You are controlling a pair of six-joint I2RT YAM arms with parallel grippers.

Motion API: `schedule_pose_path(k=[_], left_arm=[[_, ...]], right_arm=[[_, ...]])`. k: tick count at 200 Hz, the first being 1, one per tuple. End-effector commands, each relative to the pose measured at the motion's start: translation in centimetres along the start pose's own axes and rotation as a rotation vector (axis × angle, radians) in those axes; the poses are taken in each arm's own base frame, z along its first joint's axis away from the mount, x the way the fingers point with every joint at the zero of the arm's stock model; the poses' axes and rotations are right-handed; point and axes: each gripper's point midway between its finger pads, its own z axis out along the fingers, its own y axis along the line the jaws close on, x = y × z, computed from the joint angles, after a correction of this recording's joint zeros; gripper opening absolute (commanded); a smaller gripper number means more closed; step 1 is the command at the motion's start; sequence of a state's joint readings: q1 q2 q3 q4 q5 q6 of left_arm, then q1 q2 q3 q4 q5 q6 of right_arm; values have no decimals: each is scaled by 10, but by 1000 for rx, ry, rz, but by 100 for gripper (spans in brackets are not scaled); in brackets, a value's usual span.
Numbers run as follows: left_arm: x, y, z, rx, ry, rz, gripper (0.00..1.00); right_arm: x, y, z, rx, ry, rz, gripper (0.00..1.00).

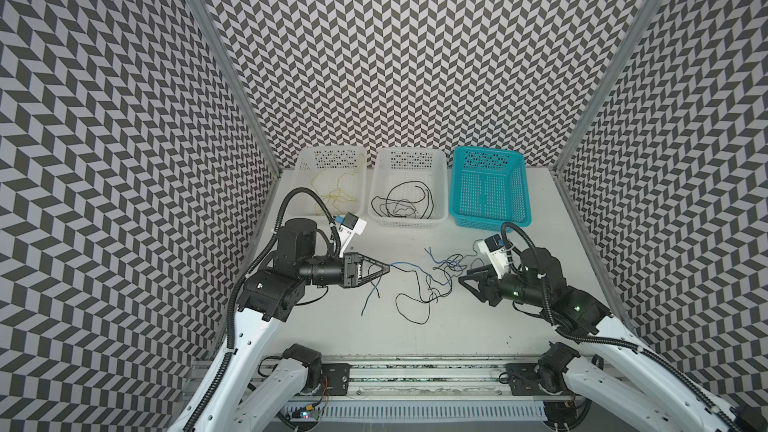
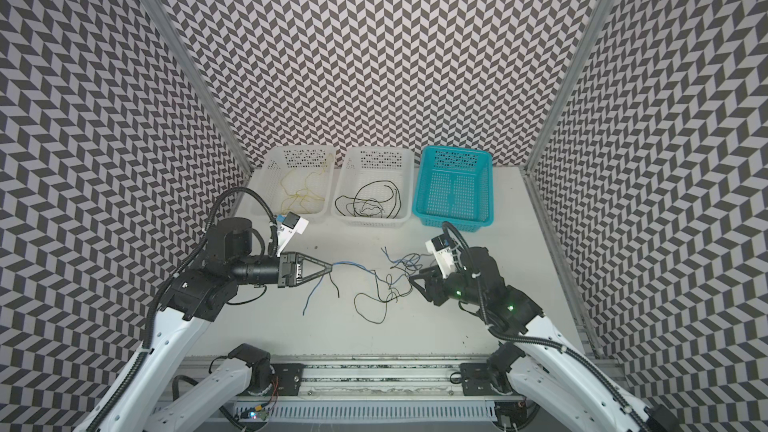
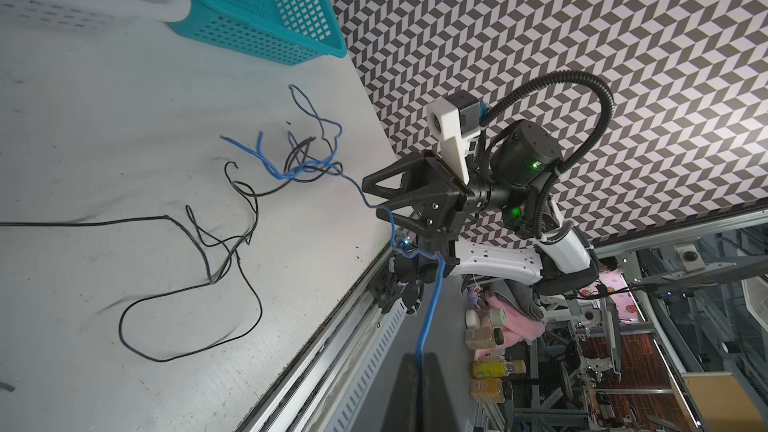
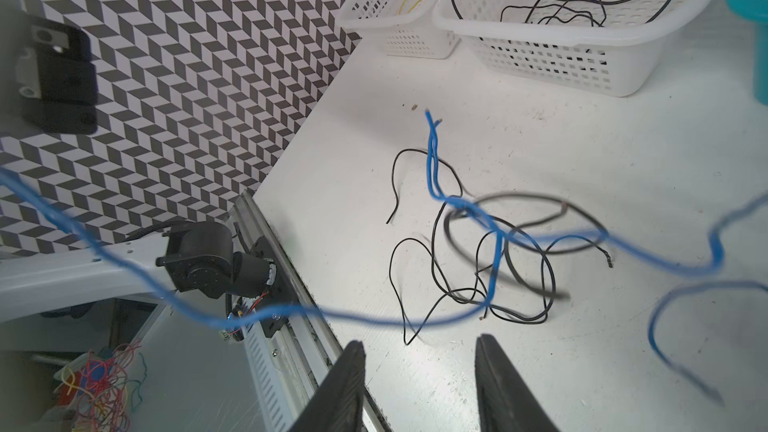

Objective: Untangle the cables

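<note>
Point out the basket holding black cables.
The middle white basket, with black cables inside; the left white basket holds yellow cables, and the right basket is teal.

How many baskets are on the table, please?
3, in a row at the back: left white basket holding yellow cables, middle white basket holding black cables, right teal basket. None appears hidden.

We see thin blue and black cables (image 1: 434, 289) loosely tangled on the table (image 1: 478, 326), yellow cables (image 1: 335, 195) in left white basket (image 1: 305, 172), black cables (image 1: 400, 204) in middle white basket (image 1: 411, 223).
</note>
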State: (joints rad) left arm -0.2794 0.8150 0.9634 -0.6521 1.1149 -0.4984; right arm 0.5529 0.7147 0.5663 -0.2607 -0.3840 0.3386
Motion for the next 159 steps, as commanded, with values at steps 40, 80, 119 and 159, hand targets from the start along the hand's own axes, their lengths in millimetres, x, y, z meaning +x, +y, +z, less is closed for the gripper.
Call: schedule_pose_path(k=[40,80,119,159], left_arm=[[-6,-16,-5,28,-10,44,0],[-5,-19,-7,29,-17,52,0],[-7,-25,-9,40,-31,57,0],[-25,-31,-13,50,-137,58,0]], right_arm=[[-12,-10,11,48,-99,-3,42],[-22,-14,27,47,-148,50,42],[-16,-38,36,161,-149,51,42],[-20,-31,33,76,-329,64,42]])
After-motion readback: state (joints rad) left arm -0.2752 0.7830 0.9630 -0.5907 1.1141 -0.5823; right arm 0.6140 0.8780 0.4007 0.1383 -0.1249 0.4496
